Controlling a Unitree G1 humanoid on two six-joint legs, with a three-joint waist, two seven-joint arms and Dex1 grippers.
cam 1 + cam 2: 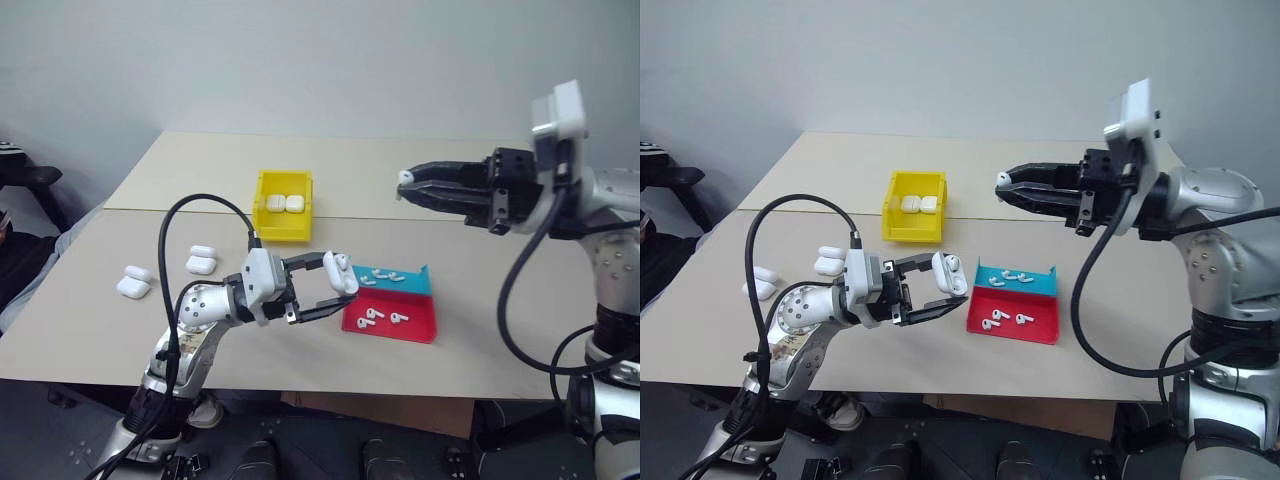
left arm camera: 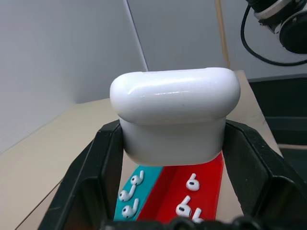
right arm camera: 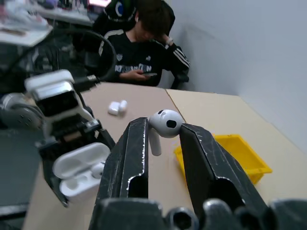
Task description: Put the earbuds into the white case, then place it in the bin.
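Right wrist view: right gripper [image 3: 162, 139] pinches earbud [image 3: 164, 125]; left gripper [image 1: 335, 290] clamps open white case [image 1: 338, 273].

Robotics laboratory or test room. A plain beige table [image 1: 420, 170] of two abutting tops stands against a bare grey-white wall [image 1: 300, 60], laid out with small sorted items: a yellow bin [image 1: 283, 205] and a red-and-teal tray [image 1: 395, 305]. In the right wrist view, a seated person [image 3: 141, 45] in a dark jacket with white sleeve stripes looks down at a phone, and behind that person a cluttered workbench [image 3: 43, 14] with equipment runs along the room.
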